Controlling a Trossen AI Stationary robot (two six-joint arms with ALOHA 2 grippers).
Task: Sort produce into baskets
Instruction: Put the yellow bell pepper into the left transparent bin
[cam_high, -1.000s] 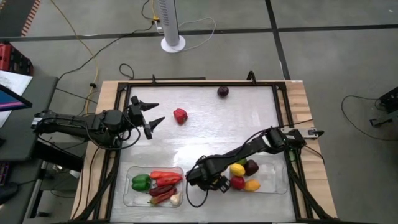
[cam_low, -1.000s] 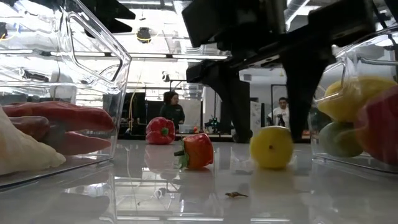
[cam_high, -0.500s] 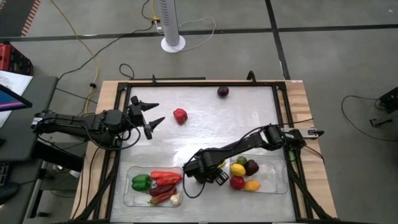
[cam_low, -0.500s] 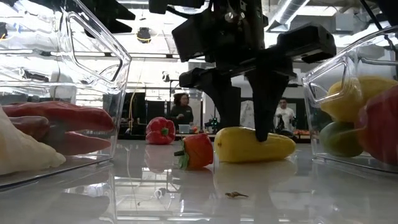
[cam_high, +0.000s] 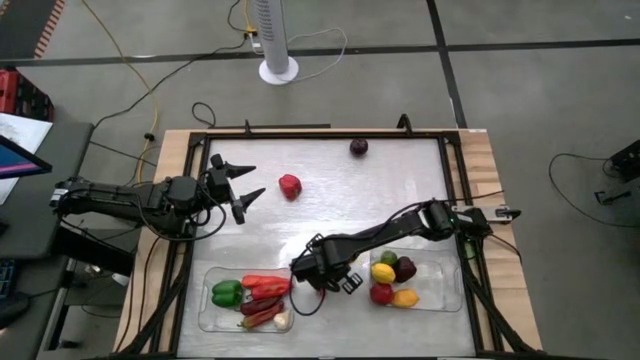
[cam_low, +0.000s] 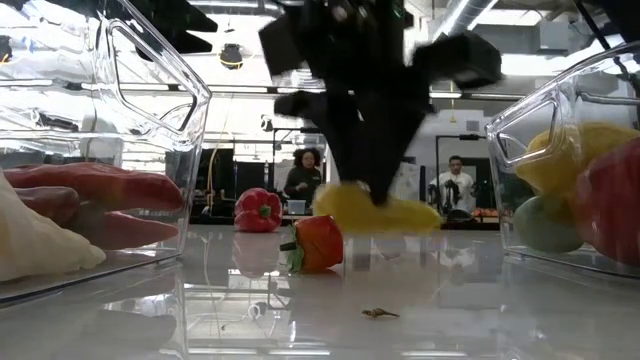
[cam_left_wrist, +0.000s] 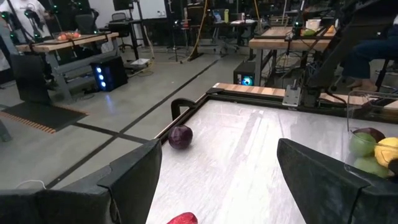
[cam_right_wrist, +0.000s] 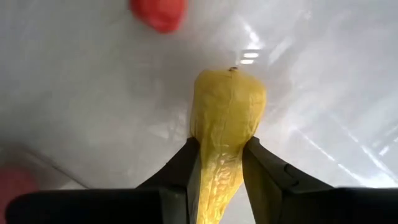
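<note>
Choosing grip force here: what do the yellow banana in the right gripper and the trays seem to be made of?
The banana looks like moulded plastic or rubber: a wrinkled skin with a slight shine. The trays look like clear, glossy hard plastic: see-through walls with bright reflections. The right gripper is clamped on the banana.

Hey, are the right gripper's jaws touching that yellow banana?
Touching. The right wrist view shows the right gripper with both jaws pressed against the sides of the yellow banana.
</note>
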